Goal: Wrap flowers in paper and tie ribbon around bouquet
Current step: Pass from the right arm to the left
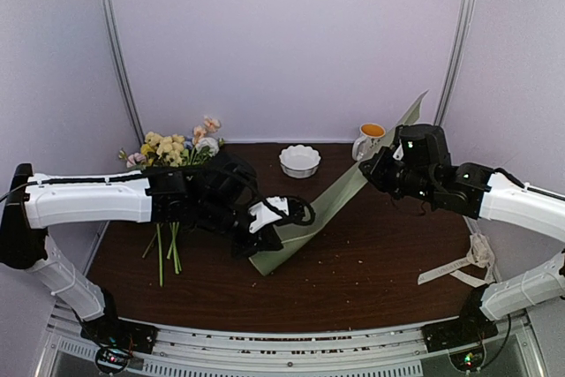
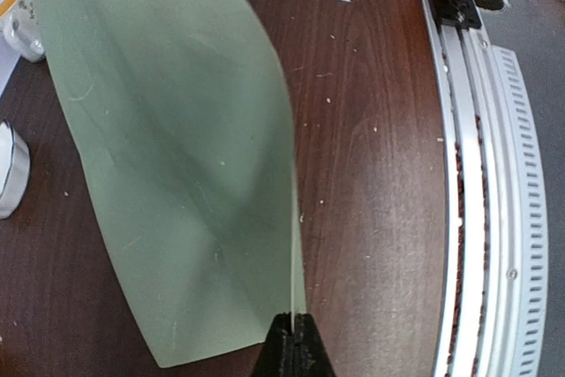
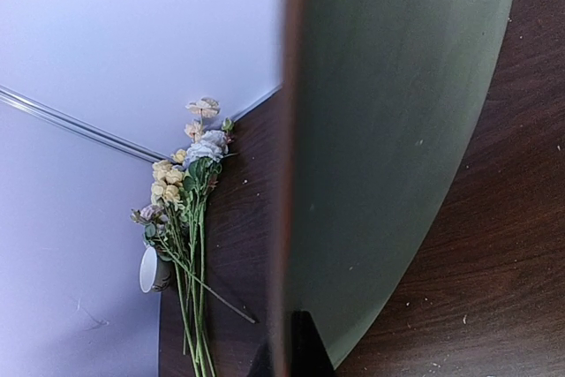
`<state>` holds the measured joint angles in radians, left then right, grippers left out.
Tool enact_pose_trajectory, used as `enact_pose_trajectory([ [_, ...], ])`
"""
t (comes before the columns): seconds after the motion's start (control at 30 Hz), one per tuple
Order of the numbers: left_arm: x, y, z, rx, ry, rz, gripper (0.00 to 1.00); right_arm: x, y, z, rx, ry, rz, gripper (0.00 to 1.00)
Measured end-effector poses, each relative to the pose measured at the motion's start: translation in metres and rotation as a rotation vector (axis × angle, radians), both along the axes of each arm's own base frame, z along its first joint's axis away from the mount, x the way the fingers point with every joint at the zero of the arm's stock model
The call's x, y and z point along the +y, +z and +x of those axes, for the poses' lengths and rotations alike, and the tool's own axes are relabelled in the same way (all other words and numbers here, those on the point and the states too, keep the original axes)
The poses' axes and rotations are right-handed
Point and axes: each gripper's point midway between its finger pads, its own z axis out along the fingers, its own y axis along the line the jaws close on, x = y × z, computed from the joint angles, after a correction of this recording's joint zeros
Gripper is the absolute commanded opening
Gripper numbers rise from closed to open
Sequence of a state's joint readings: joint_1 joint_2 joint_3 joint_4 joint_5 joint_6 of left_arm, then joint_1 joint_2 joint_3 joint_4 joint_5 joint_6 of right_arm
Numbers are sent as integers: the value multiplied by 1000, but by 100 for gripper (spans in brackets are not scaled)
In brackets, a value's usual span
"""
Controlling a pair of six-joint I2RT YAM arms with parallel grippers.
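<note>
Both arms share the paper (image 1: 340,196): a long sage-green sheet runs slantwise over the middle of the bench (image 1: 371,280), low near end on the left, far end lifted on the right. The left hand (image 2: 291,322) has its fingers together, pinched on the sheet's thin edge close to the low corner. The right hand (image 3: 293,328) is likewise clamped on the raised end, the sheet seen edge-on from its own camera. Judgement: two grips on opposite ends keep a floppy sheet under control so it can be opened or laid flat rather than crumpling; the slant suggests it is mid-carry, not yet set down. The flowers (image 1: 172,152) lie apart from the paper at the bench's left side, blossoms toward the back wall, stems toward the near edge, untouched and unwrapped. They likely wait there so the sheet can be spread beside or under them. The ribbon (image 1: 459,267) lies loose at the right near edge, well clear, not needed until the wrap is formed. A white scalloped bowl (image 1: 299,161) and a mug (image 1: 371,140) stand at the back, just beyond the sheet; a swinging far end could brush the mug. Wrapping looks barely begun.
</note>
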<state>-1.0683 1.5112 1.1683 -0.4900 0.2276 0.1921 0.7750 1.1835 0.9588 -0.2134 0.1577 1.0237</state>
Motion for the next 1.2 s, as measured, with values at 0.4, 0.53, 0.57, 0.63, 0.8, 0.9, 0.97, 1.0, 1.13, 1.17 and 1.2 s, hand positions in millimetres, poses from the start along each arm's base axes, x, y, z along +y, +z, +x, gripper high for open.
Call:
enact_pose_trajectory([
  [0.4,-5,-3,-8,82,-39,-73,0,6,-12,-2,24,47,-44,42],
  [0.53,-12,6,-11,112,-35,-134,0,-1,-22,-3,52,76,-115,65],
  [0.57,-13,10,-11,117,-32,-152,0,-3,-23,-3,58,83,-129,68],
  [0.63,-15,18,-12,121,-28,-187,0,-14,-26,-1,71,97,-178,71],
  [0.8,-19,30,-10,132,-10,-237,0,-51,-36,-4,120,135,-281,71],
  [0.9,-22,28,-10,152,-4,-244,0,-52,-38,-15,126,216,-312,71],
  [0.97,-24,22,-9,168,0,-237,0,-46,-40,-23,128,288,-322,72],
  [1.0,-24,19,-9,176,3,-231,0,-42,-43,-27,137,323,-325,72],
  [1.13,-25,12,-7,191,8,-217,0,-39,-62,-25,203,366,-359,73],
  [1.17,-25,12,-7,191,7,-218,0,-43,-67,-17,227,353,-371,73],
  [1.2,-25,12,-8,193,5,-218,0,-50,-70,-8,246,328,-377,73],
])
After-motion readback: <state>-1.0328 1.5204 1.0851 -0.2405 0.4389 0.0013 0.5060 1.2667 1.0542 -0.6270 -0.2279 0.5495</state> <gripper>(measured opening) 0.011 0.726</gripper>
